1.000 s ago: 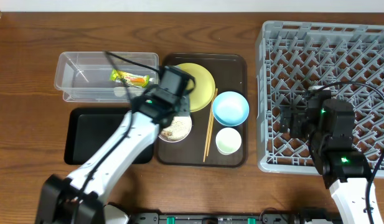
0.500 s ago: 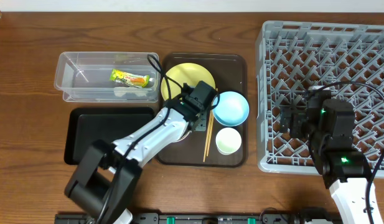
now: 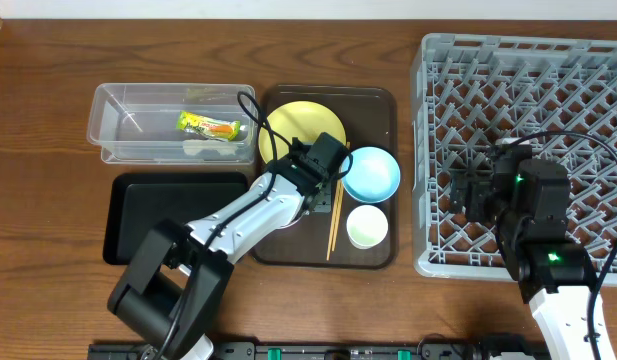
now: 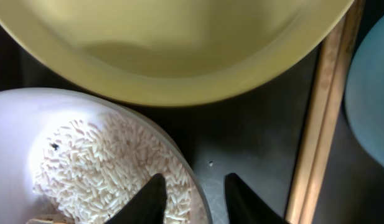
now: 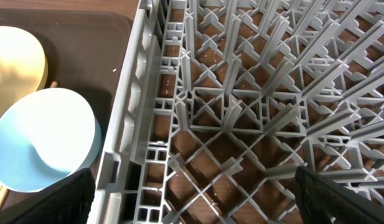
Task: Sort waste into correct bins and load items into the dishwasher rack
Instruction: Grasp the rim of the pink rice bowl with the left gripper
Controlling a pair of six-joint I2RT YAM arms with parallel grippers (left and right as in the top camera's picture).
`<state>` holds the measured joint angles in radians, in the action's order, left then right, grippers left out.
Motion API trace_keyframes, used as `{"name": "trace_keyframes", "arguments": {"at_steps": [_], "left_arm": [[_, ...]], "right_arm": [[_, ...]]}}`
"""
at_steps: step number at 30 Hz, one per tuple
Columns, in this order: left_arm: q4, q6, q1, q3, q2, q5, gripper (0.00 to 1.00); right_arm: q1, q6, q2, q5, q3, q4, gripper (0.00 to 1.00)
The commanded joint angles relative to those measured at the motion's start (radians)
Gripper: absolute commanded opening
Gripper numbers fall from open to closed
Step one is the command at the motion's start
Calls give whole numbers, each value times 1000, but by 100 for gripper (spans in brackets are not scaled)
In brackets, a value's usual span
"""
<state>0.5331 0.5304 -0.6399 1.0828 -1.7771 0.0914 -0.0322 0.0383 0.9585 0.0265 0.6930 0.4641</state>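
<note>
We note: left gripper (image 4: 195, 193) jaws narrowly apart, straddling rim of white bowl (image 4: 20, 134), not clamped. Rice (image 4: 98, 168) inside. Bowl at 7 o'clock of yellow plate (image 4: 179, 43). Right gripper (image 5: 204, 199) spread wide above dishwasher rack (image 5: 241, 93).

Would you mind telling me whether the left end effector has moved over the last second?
Yes. In the overhead view, the left end effector has shifted away from the clear tub and toward the light-blue bowl.
</note>
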Motion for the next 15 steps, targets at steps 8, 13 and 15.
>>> {"name": "trace_keyframes", "arguments": {"at_steps": [8,13,15], "left_arm": [[-18,18,-1,-11,-16,-12,6],[-7,17,-1,-8,17,-13,6],[6,16,-1,-4,52,-12,6]], "right_arm": [[-10,10,2,1,21,1,99],[-10,10,2,1,21,1,99],[-10,10,2,1,21,1,99]]}}
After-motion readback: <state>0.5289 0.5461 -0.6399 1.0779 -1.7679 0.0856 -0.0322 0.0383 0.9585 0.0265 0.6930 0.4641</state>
